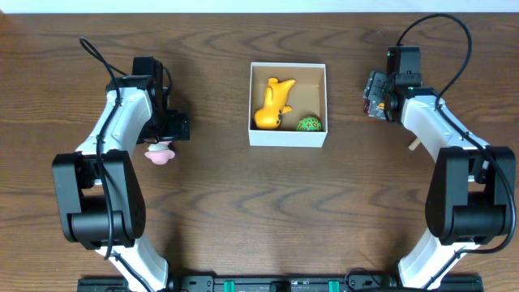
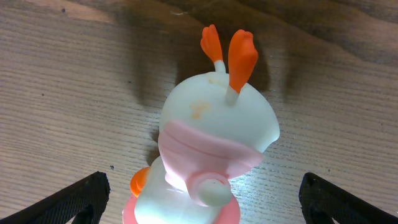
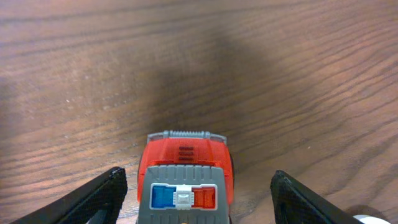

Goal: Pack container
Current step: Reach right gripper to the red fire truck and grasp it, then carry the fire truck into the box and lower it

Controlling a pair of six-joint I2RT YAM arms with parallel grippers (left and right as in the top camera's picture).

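Observation:
The container (image 1: 288,137), a square white box with a tan inside, sits at the middle back of the table and holds a yellow toy (image 1: 273,104) and a green ball (image 1: 308,124). My left gripper (image 2: 202,199) is open, its fingers on either side of a white and pink toy with orange feet (image 2: 214,134), which lies on the table left of the box (image 1: 160,154). My right gripper (image 3: 196,199) is open around a red and grey toy car (image 3: 185,174), which stands right of the box (image 1: 375,93).
A small pale stick-like thing (image 1: 413,146) lies on the table beside the right arm. The wooden table (image 1: 259,211) stretches in front of the box.

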